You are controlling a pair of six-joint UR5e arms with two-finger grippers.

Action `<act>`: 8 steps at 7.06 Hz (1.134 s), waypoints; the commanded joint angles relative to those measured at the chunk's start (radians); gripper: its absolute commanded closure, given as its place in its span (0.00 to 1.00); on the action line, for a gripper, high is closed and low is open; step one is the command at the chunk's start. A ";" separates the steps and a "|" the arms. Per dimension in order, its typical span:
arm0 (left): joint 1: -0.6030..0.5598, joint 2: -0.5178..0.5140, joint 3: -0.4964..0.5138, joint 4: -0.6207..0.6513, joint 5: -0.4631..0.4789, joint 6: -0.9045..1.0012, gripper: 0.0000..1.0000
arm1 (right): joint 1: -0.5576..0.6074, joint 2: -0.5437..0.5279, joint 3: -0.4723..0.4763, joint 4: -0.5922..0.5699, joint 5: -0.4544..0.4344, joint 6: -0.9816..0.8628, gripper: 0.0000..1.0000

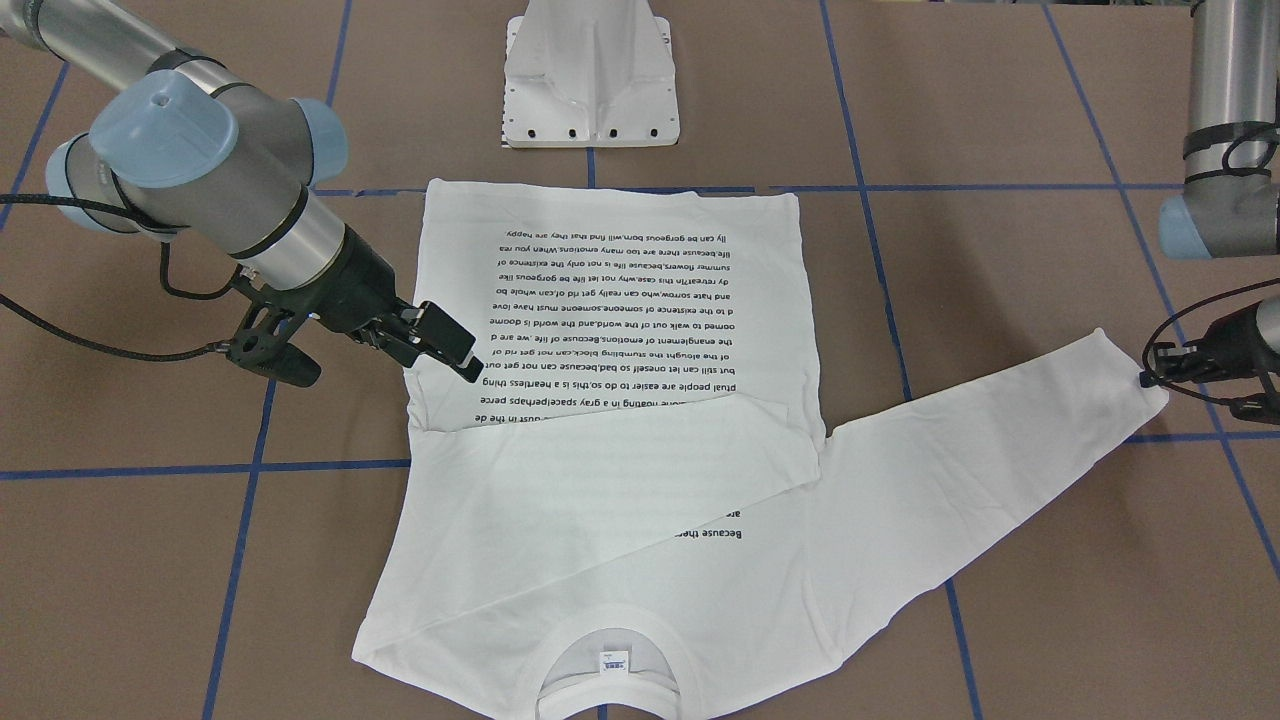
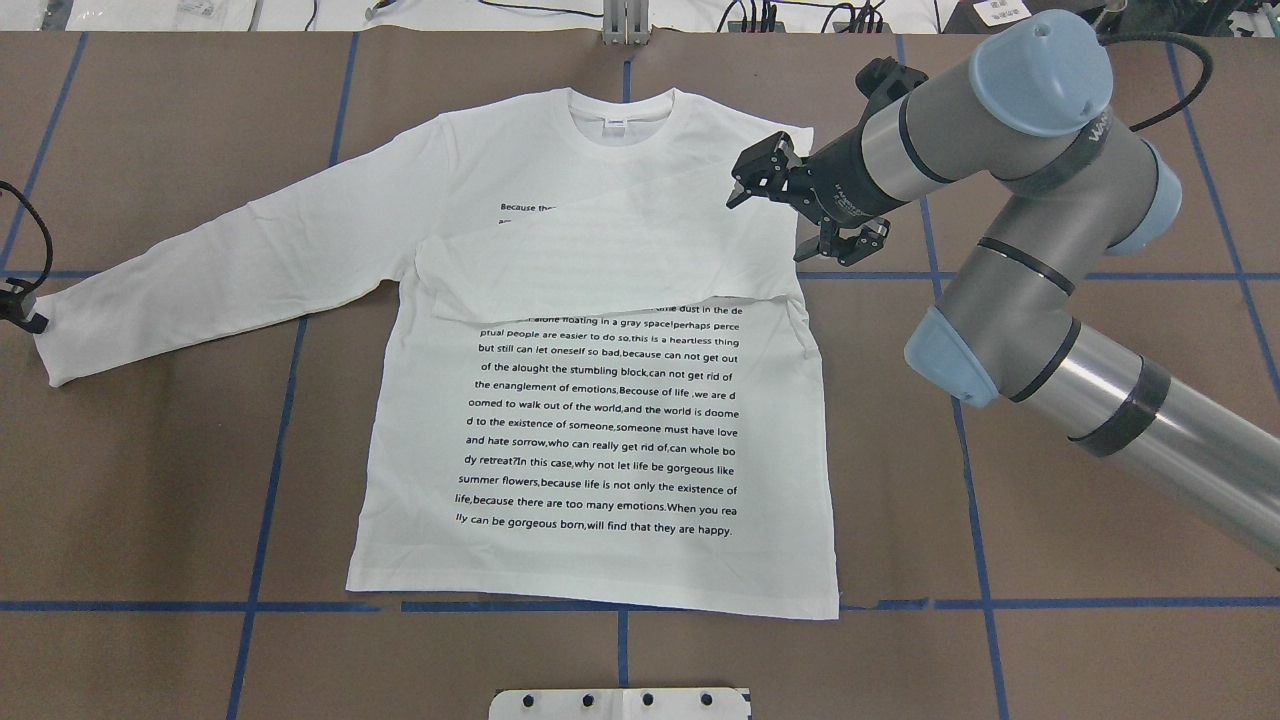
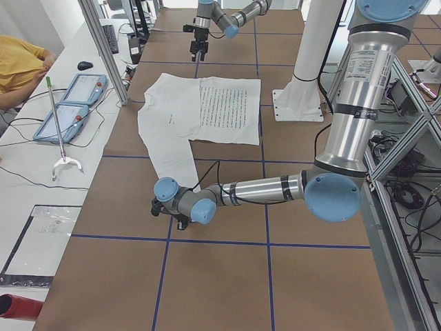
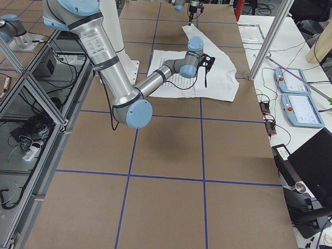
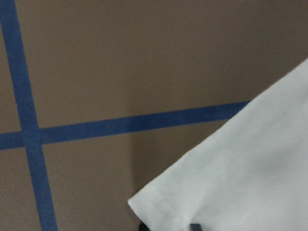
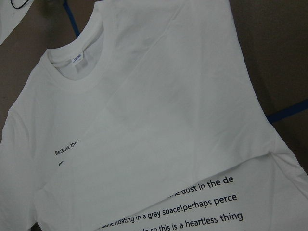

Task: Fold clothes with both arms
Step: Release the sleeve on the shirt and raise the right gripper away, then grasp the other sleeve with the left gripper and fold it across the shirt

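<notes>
Overhead exterior: right end effector (image 2: pixel 745 180), parted, angled over T-shirt (image 2: pixel 600 420); left end effector (image 2: pixel 22 310) unclear.

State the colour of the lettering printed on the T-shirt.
Black, on the white T-shirt; clearest in the overhead view.

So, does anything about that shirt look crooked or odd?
Slightly. On the T-shirt, a folded sleeve lies aslant across the chest, hiding some printed lines, while the other sleeve stretches out sideways. Nothing looks torn or spilled.
</notes>
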 commanded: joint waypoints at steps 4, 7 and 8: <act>0.034 -0.043 -0.473 0.184 -0.015 -0.298 1.00 | 0.027 -0.075 0.054 0.000 0.017 -0.003 0.01; 0.335 -0.391 -0.488 0.175 0.000 -0.913 1.00 | 0.075 -0.224 0.113 0.003 0.018 -0.205 0.01; 0.370 -0.500 -0.431 0.119 0.002 -1.008 1.00 | 0.083 -0.251 0.114 0.003 0.017 -0.240 0.01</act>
